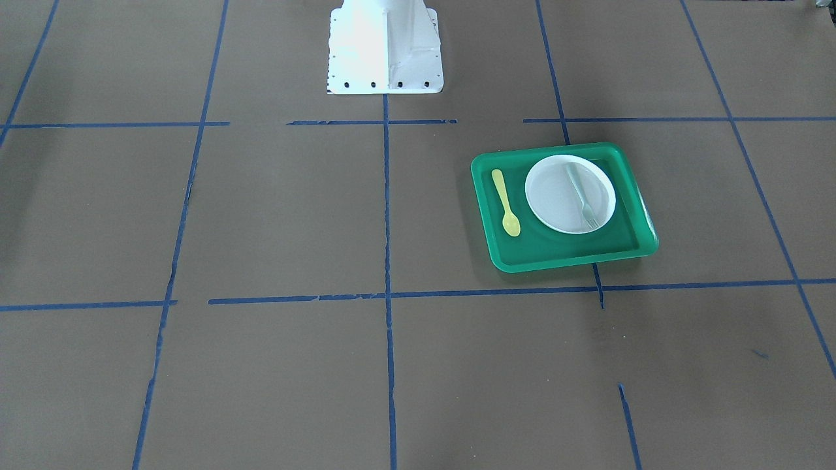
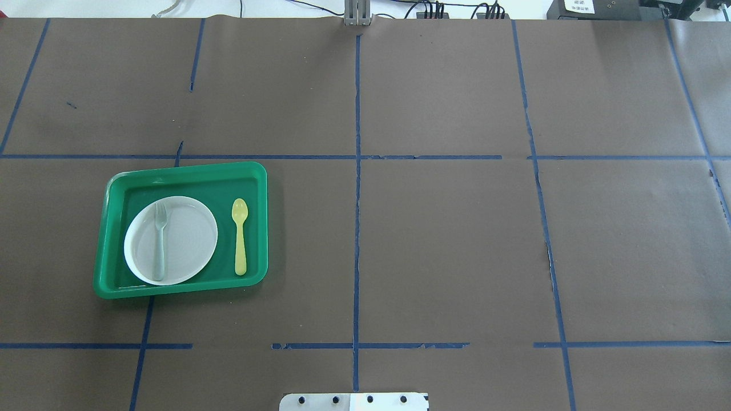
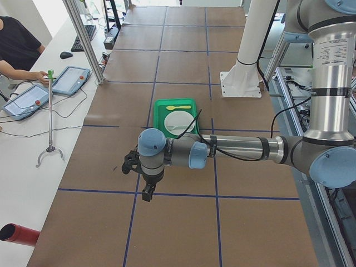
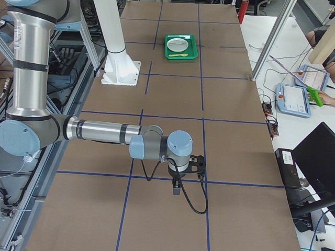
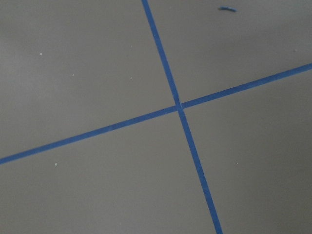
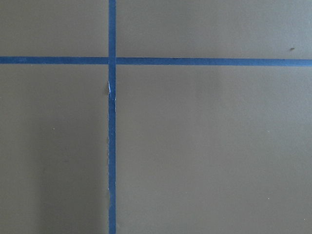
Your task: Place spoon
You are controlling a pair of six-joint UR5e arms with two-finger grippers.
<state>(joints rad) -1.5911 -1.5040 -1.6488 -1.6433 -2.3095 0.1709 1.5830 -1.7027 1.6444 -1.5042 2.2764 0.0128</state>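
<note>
The pale yellow spoon (image 1: 506,202) (image 2: 240,237) lies flat in the green tray (image 1: 568,261) (image 2: 183,171), beside the white plate (image 1: 552,196) (image 2: 188,240). A translucent grey fork (image 1: 581,196) (image 2: 159,240) lies on the plate. Neither gripper is near the tray. My left gripper (image 3: 146,192) shows only in the exterior left view, hanging over bare table far from the tray (image 3: 177,117). My right gripper (image 4: 177,188) shows only in the exterior right view, far from the tray (image 4: 181,47). I cannot tell whether either is open or shut. Both wrist views show only brown table and blue tape.
The brown table is marked with a grid of blue tape lines (image 2: 357,228). The white robot base (image 1: 385,46) stands at the table's middle edge. A metal stand (image 3: 50,117) and operators' tablets (image 3: 69,79) are off the table's far side.
</note>
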